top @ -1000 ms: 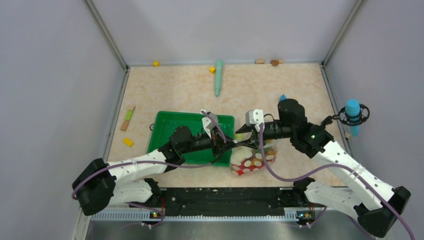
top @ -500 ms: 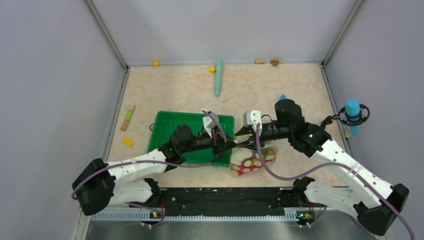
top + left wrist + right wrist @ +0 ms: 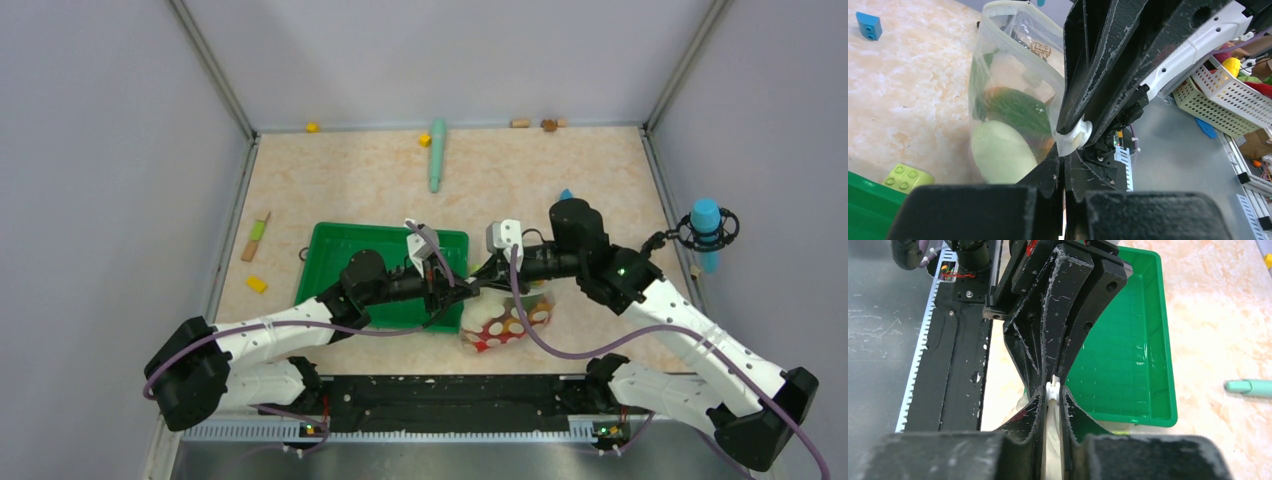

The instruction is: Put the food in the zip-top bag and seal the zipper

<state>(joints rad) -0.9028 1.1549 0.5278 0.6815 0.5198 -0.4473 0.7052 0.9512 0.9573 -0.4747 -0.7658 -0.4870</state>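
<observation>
Your left fingers (image 3: 1045, 172), right fingers (image 3: 1029, 415) clamped on dotted clear bag's (image 3: 1013, 75) zipper strip (image 3: 1053, 388), tips meeting. Food (image 3: 998, 152) inside visible from left wrist, hidden from right wrist.

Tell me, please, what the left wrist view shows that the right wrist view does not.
Only the left wrist view: the food inside the zip-top bag, such as the white radish, plus a blue block and a lime block. Only the right wrist view: the teal stick and most of the green tray. Both: the left end effector and the right end effector closed on the bag's mouth edge, tips meeting.
</observation>
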